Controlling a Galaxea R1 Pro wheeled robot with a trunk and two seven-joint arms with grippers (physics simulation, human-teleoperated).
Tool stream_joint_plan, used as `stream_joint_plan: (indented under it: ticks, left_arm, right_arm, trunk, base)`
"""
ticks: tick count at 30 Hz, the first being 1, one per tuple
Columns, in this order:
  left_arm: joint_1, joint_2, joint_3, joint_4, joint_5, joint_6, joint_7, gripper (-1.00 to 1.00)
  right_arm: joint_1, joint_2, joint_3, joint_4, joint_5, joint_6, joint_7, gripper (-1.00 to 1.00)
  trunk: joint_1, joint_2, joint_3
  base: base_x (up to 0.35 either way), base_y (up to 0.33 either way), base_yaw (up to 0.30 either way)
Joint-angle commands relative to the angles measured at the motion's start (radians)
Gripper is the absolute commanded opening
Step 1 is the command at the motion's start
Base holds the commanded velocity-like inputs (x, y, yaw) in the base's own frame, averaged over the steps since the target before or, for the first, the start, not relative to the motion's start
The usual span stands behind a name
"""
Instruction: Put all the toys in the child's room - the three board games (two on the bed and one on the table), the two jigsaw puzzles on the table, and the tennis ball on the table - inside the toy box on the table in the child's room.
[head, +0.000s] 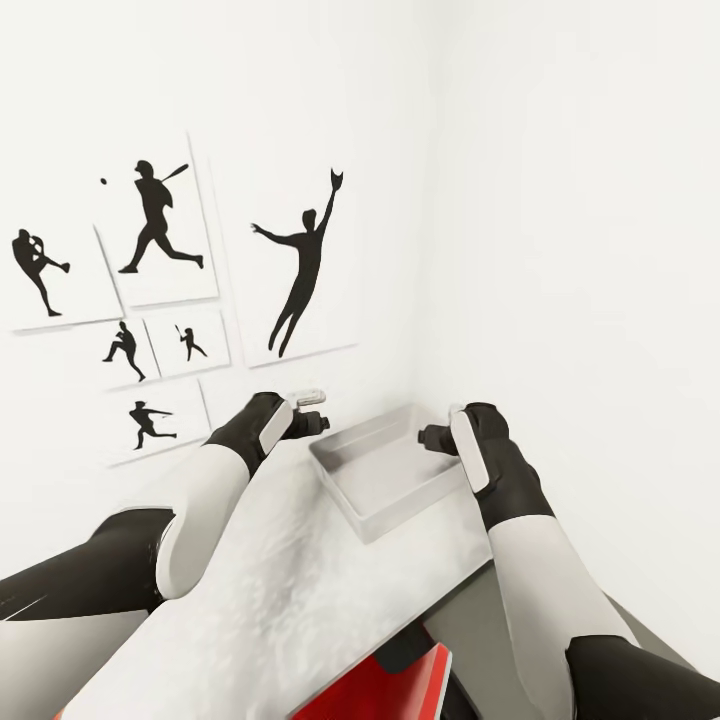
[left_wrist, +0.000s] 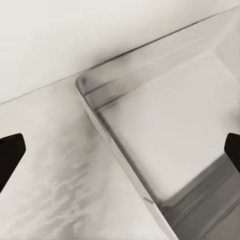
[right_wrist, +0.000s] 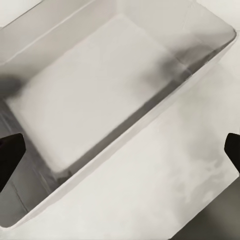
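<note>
Both hands (head: 312, 408) (head: 432, 437) spread wide, toy box (head: 352, 500) long axis toward wall corner

Toy box (right_wrist: 100, 95) fills upper left and center of frame, interior bare, seen at a slant. Table (right_wrist: 165, 190) surface lower right. Dark fingertips (right_wrist: 10, 155) at both side edges, wide apart.

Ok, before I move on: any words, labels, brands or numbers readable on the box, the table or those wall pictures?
None.
Wall pictures: black baseball silhouettes, no lettering.
Toy box: plain grey, unmarked inside and on the rim in both wrist views.
Table: bare light top, no markings.
Red object at the table's near edge: no text visible.
</note>
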Motion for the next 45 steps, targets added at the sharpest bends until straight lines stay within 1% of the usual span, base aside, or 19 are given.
stream_joint_plan:
  ticks: [1,8,20,22,23,25,26,29,32,36,45]
  left_arm:
    - [-0.001,-0.001,0.007,-0.002,0.011,0.005,0.009,1.00]
    - [-0.001,-0.001,0.007,-0.002,0.012,0.004,0.009,1.00]
    - [-0.001,-0.001,0.009,-0.002,0.016,0.003,0.009,1.00]
    - [-0.001,-0.001,0.009,-0.001,0.033,0.003,0.009,1.00]
    - [-0.001,-0.001,0.009,-0.001,0.055,0.003,0.009,1.00]
    - [-0.001,-0.001,0.009,-0.001,0.082,0.003,0.009,1.00]
    - [-0.001,-0.001,0.008,-0.001,0.110,0.002,0.008,1.00]
    - [-0.001,-0.001,0.007,0.000,0.148,0.002,0.008,1.00]
    - [-0.001,-0.001,0.006,0.002,0.163,0.001,0.007,1.00]
    - [-0.001,-0.001,0.005,0.013,0.172,0.000,0.006,1.00]
    - [-0.001,-0.001,0.004,0.019,0.177,0.000,0.005,1.00]
  right_arm:
    - [-0.001,0.001,-0.002,-0.001,-0.013,0.002,-0.009,1.00]
    - [-0.001,0.001,-0.002,-0.001,-0.024,0.001,-0.009,1.00]
    - [-0.001,0.001,-0.002,-0.002,-0.028,0.001,-0.009,1.00]
    - [-0.001,0.001,-0.002,-0.002,-0.033,0.001,-0.010,1.00]
    - [-0.001,0.001,-0.002,-0.002,-0.038,0.001,-0.010,1.00]
    - [-0.001,0.001,-0.002,-0.002,-0.044,0.001,-0.010,1.00]
    - [-0.001,0.001,-0.002,-0.002,-0.050,0.001,-0.010,1.00]
    - [-0.001,0.001,-0.002,-0.003,-0.057,0.001,-0.010,1.00]
    - [-0.001,0.001,-0.002,-0.004,-0.060,0.001,-0.010,1.00]
    - [-0.001,0.001,-0.002,-0.021,-0.061,0.001,-0.009,1.00]
    - [-0.001,0.001,-0.003,-0.045,-0.061,0.001,-0.009,1.00]
  trunk:
    - [0.001,-0.003,-0.004]
    - [0.001,-0.003,-0.015]
    - [0.001,-0.003,-0.034]
    - [0.001,-0.003,-0.037]
    - [0.001,-0.003,-0.039]
    - [0.001,-0.003,-0.042]
    - [0.001,-0.003,-0.044]
    - [0.001,-0.003,-0.049]
    - [0.001,-0.003,-0.054]
    - [0.001,-0.003,-0.060]
    - [0.001,-0.003,-0.074]
  base:
    - [0.000,0.000,0.030]
    - [0.000,0.000,0.055]
    - [0.000,0.000,0.074]
    - [0.000,0.000,0.076]
    - [0.000,0.000,0.076]
    - [0.000,0.000,0.076]
    - [0.000,0.000,0.076]
    - [0.000,0.000,0.076]
    - [0.000,0.000,0.076]
    - [0.000,0.000,0.076]
    - [0.000,0.000,0.062]
